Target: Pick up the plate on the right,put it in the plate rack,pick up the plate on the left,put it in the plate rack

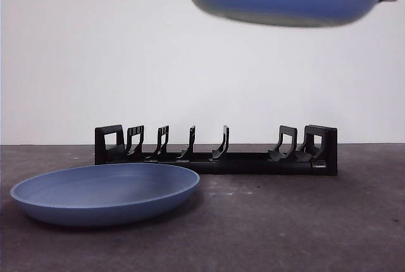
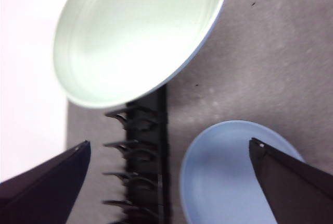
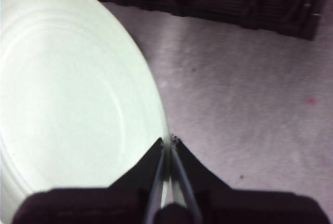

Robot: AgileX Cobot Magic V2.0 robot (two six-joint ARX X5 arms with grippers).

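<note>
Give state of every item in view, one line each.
held plate: lifted high above the rack, roughly level, rim pinched by right gripper.
second plate: flat on the table, untouched.
plate rack: upright, slots empty.
left gripper: open, holding nothing.

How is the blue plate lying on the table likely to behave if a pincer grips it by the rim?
The blue plate looks rigid, so it should lift whole. Its smooth rim may slip. Gripped at one edge like the lifted plate in the right pincer, it would probably tilt.
</note>
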